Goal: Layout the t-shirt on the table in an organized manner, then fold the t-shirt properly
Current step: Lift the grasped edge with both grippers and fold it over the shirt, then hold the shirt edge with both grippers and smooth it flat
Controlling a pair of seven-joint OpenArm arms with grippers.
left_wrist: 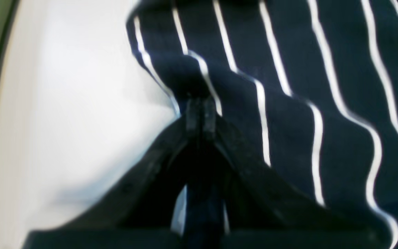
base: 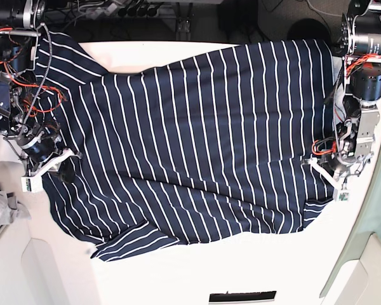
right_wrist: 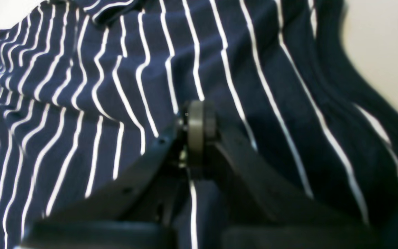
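Note:
The navy, white-striped t-shirt lies spread wide across the white table, with a sleeve near the front edge. My left gripper is shut, pinching a bunched fold at the shirt's edge where the cloth meets bare table. In the base view it sits at the shirt's right side. My right gripper is also shut, its tips pressed into the striped cloth, and a strip of fabric shows between its fingers. In the base view it is at the shirt's left side.
A small grey cloth lies at the table's left edge. A green surface borders the table on the right. A dark slot sits at the front edge. Cables and dark gear line the back.

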